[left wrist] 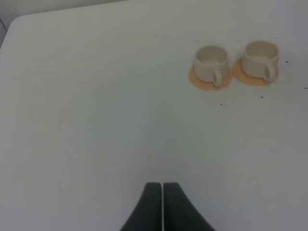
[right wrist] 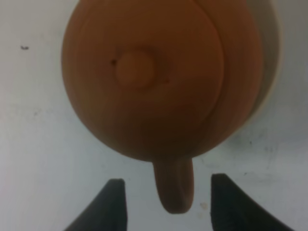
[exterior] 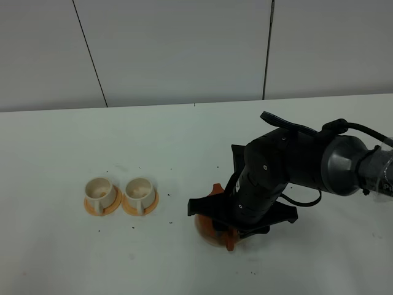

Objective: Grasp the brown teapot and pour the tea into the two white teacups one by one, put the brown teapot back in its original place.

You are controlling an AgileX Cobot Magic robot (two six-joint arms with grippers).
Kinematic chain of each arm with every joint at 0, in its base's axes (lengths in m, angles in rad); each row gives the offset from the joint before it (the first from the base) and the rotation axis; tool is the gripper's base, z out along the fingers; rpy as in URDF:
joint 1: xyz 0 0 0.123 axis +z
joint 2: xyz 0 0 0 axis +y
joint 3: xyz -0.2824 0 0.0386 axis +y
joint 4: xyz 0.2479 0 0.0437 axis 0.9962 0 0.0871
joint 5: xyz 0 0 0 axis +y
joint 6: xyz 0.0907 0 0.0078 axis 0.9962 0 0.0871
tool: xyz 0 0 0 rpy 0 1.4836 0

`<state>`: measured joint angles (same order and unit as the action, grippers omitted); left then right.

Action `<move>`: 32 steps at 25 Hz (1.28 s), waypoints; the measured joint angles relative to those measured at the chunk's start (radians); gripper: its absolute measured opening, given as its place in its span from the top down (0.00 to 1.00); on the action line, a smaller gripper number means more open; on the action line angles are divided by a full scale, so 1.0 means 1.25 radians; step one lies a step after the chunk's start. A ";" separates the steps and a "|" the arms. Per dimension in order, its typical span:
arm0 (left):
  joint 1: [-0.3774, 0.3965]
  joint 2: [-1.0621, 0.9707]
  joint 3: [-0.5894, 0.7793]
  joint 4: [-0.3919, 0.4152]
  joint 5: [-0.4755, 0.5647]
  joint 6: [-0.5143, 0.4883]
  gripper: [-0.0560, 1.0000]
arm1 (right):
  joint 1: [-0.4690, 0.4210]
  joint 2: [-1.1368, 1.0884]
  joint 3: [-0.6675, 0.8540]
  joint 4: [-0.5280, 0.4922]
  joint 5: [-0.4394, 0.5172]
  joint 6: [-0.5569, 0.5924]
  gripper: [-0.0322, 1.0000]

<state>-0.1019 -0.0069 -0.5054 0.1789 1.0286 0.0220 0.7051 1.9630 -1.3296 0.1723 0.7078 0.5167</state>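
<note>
The brown teapot (exterior: 210, 231) stands right of centre, mostly hidden under my right arm. In the right wrist view I see the teapot (right wrist: 144, 77) from above with its knobbed lid. Its loop handle (right wrist: 174, 187) lies between the two open fingers of my right gripper (right wrist: 167, 182), which do not touch it. A pale edge of the beige coaster (right wrist: 270, 62) shows beneath the pot. The two white teacups (exterior: 99, 191) (exterior: 139, 190) stand on orange saucers at the left, upright and side by side. They also show in the left wrist view (left wrist: 211, 63) (left wrist: 261, 58). My left gripper (left wrist: 162, 192) is shut and empty, well short of the cups.
The white table (exterior: 184, 141) carries small dark specks around the cups and the teapot. A grey panelled wall (exterior: 184, 49) stands behind the table's far edge. My right arm's black body (exterior: 276, 178) hangs over the teapot.
</note>
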 joint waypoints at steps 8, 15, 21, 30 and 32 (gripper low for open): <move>0.000 0.000 0.000 0.000 0.000 0.000 0.89 | 0.000 0.000 0.000 -0.004 0.015 -0.023 0.59; 0.000 0.000 0.000 0.001 0.000 0.000 0.88 | 0.000 0.000 0.000 -0.004 0.022 -0.047 0.59; 0.000 0.000 0.000 0.001 0.000 0.000 0.87 | 0.000 0.000 0.000 -0.003 0.022 -0.053 0.59; 0.000 0.000 0.000 0.001 0.000 0.001 0.86 | 0.000 0.000 0.000 0.001 0.015 -0.059 0.59; 0.000 0.000 0.000 0.001 0.000 0.001 0.86 | 0.000 0.003 0.000 0.004 0.014 -0.059 0.59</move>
<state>-0.1019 -0.0069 -0.5054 0.1804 1.0286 0.0232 0.7051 1.9667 -1.3296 0.1770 0.7258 0.4424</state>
